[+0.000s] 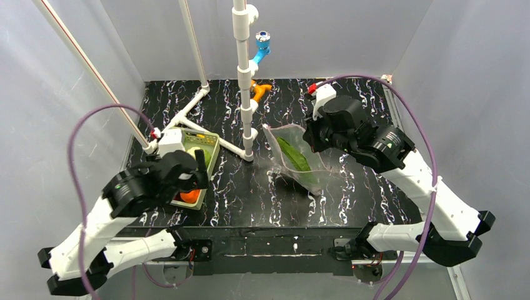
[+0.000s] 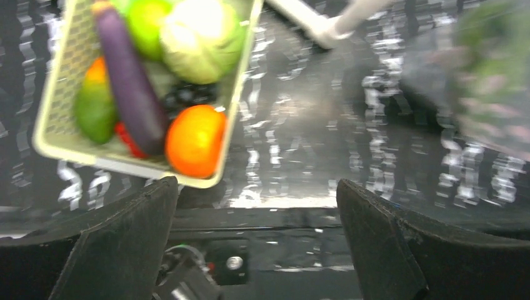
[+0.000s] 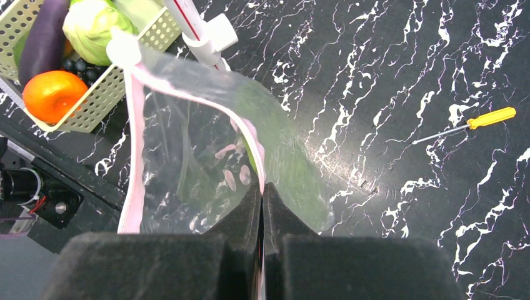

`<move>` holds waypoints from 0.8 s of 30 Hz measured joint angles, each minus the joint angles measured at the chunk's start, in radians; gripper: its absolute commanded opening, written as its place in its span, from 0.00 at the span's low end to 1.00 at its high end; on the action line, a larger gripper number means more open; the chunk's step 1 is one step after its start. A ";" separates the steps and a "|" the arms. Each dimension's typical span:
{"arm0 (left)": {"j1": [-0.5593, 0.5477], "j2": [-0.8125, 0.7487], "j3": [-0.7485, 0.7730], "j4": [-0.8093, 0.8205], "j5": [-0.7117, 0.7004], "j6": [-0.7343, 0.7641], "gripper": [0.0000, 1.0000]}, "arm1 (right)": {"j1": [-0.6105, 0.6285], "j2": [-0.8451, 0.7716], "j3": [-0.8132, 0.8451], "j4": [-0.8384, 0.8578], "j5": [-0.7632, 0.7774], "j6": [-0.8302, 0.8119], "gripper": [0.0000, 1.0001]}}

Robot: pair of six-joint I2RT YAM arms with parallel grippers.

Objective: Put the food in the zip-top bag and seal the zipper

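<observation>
Black marbled tabletop (image 1: 250, 195) (grey walls (image 1: 350, 37) around): left jaws spread, right jaws pinching pink zipper (image 3: 132, 144).

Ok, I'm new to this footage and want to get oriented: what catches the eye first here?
The clear zip-top bag stands out mid-table, pinched at its pink zipper by the shut right hand, a green leaf inside. To the left, the pale green basket glows with colour, an orange ball at its near end, and the left hand hangs open near it.
</observation>
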 measured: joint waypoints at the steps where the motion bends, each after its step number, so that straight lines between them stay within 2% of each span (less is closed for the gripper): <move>1: 0.025 0.027 -0.022 -0.013 -0.018 0.011 0.98 | 0.000 -0.009 -0.002 -0.001 -0.001 0.000 0.01; 6: 0.205 0.108 -0.175 0.056 0.010 0.113 0.98 | 0.000 -0.031 -0.004 -0.003 -0.009 0.003 0.01; 11: 0.343 0.107 -0.280 0.117 0.079 0.167 0.98 | -0.004 -0.033 -0.004 -0.009 -0.025 0.012 0.01; 17: 0.379 0.138 -0.364 0.163 0.105 0.157 0.94 | -0.004 -0.034 -0.004 -0.010 -0.035 0.025 0.01; 24: 0.389 0.182 -0.431 0.215 0.112 0.138 0.81 | -0.004 -0.035 -0.007 -0.009 -0.038 0.026 0.01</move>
